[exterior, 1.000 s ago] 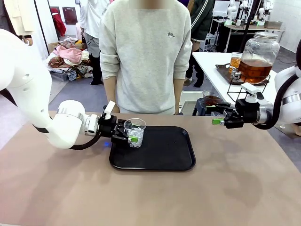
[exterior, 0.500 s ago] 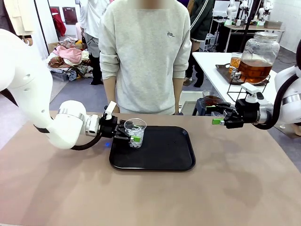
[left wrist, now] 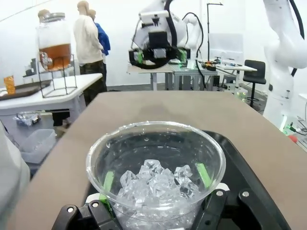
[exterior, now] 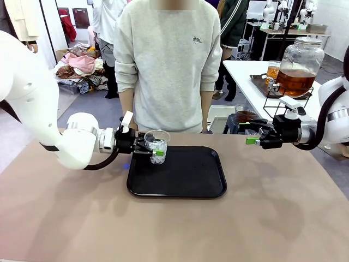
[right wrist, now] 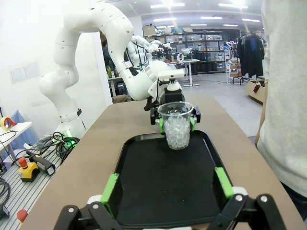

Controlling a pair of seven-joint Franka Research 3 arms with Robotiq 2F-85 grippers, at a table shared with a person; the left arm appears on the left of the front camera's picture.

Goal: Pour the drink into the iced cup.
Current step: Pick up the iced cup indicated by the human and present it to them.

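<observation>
While left pincer [exterior: 156, 155] clamps clear ice-filled cup [exterior: 157, 140], right pincer [exterior: 250, 133] gapes empty.

A black rectangular plastic tray [exterior: 185, 183] lies in the middle of the brown counter [exterior: 82, 218]. At its far left corner, between the left jaws, is a clear plastic cup of ice [exterior: 157, 145]. The right jaws hang right of the tray, well apart. Behind them, a glass jar [exterior: 300, 57] holding amber drink [exterior: 294, 81] stands on a side table [exterior: 245, 73].

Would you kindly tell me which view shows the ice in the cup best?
The left wrist view: it looks into the cup from close by, so separate pieces of ice show. The front view gives the cup small, side-on; the right wrist view shows the ice as a distant pale mass.
</observation>
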